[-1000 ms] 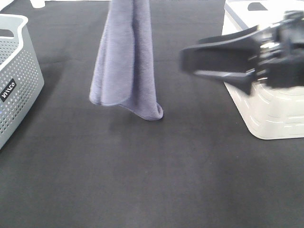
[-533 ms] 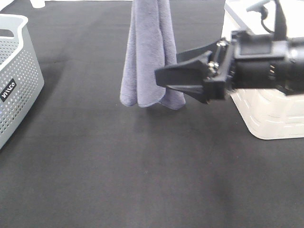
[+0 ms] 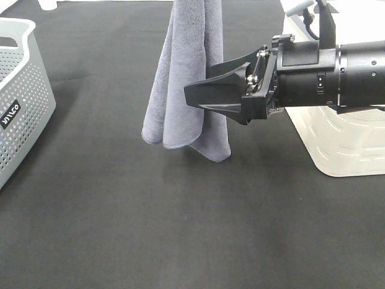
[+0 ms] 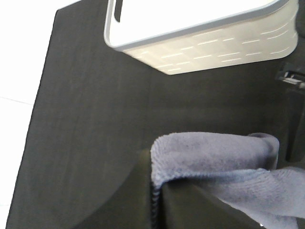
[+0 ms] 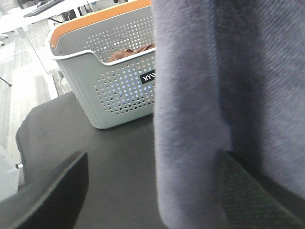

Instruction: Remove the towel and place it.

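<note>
The towel (image 3: 186, 78) is a greyish-lavender cloth hanging in folds from above the top edge of the exterior view, its lower end just above the black table. My left gripper (image 4: 157, 191) is out of the exterior view; the left wrist view shows it shut on the towel (image 4: 214, 162) at the cloth's top. My right gripper (image 3: 197, 83) reaches in from the right, open, one finger in front of the cloth and the other behind it. In the right wrist view the towel (image 5: 190, 119) hangs between the two dark fingers (image 5: 47, 191).
A white basket (image 3: 343, 144) stands at the right under my right arm, also seen as the white basket (image 4: 200, 43). A grey perforated basket (image 3: 18, 102) stands at the left edge; the right wrist view shows this grey basket (image 5: 119, 81) with something brownish inside.
The right gripper has moved left from beside the white basket until its open fingers straddle the towel. The hanging towel has shifted to the right.
</note>
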Robot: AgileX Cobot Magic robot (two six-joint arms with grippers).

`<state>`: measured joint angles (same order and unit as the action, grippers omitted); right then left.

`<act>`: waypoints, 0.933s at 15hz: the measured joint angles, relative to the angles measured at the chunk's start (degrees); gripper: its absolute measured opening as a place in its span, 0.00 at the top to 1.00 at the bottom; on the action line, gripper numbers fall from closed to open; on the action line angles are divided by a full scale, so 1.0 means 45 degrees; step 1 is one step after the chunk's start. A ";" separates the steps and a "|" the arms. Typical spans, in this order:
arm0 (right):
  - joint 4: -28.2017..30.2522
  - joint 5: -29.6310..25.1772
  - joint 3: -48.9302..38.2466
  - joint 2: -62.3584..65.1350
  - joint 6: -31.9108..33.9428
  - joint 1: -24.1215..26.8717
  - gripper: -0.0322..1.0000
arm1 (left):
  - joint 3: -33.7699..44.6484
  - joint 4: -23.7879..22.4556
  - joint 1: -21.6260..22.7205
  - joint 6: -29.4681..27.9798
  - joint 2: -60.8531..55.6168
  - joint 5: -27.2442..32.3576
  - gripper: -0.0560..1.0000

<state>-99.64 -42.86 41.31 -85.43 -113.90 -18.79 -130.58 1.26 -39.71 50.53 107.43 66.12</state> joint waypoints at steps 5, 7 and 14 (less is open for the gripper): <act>-0.0013 -0.0598 0.0458 -0.0306 -0.0395 0.0000 0.27 | 0.0000 0.1553 0.0000 0.0980 0.0000 -0.0815 0.95; -0.0013 -0.0815 0.0458 -0.0802 -0.0395 0.0000 0.29 | 0.0000 0.1999 0.0000 0.1337 0.0000 -0.1197 0.95; -0.0013 0.0649 0.0458 -0.0968 -0.1808 0.0000 0.37 | 0.0000 0.2305 0.0000 0.1490 0.0153 -0.1655 0.95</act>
<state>-99.69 -39.94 43.37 -89.78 -122.04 -18.79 -130.58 11.63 -39.71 57.24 108.12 58.67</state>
